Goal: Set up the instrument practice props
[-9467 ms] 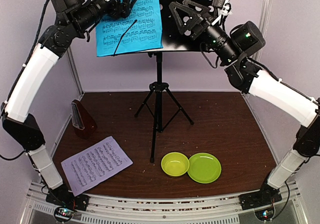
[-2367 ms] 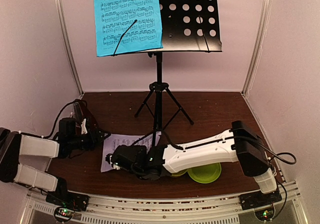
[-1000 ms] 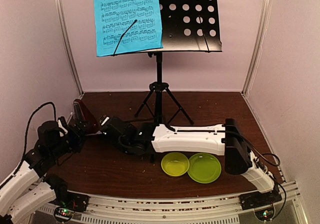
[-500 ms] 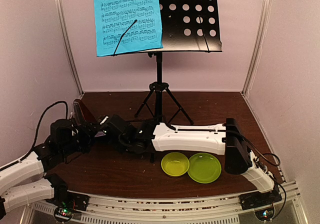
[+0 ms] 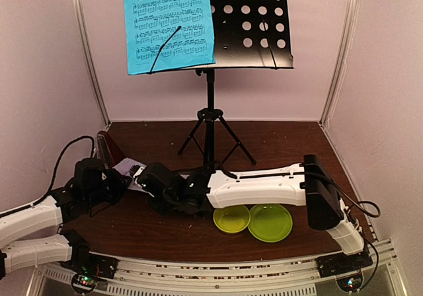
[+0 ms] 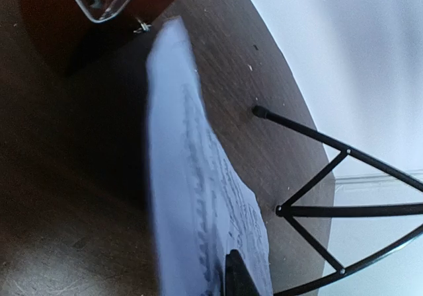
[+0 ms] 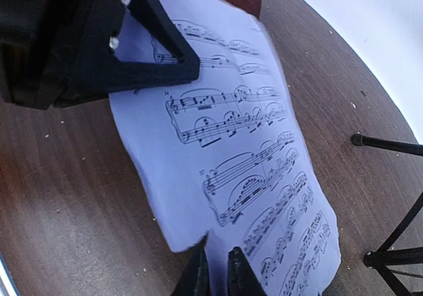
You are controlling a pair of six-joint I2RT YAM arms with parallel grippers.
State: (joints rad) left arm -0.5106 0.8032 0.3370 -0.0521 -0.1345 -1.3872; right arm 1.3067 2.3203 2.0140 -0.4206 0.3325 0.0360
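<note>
Lilac-white paper music sheet (image 7: 231,144) is stretching toward eleven o'clock from the right gripper (image 7: 215,269), whose state I cannot tell; left gripper (image 5: 120,177) is clamping its far end

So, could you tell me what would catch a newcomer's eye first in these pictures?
The blue sheet stands out, high on the black music stand at the back. Low on the left, the left gripper and right gripper meet at the pale lilac sheet.
</note>
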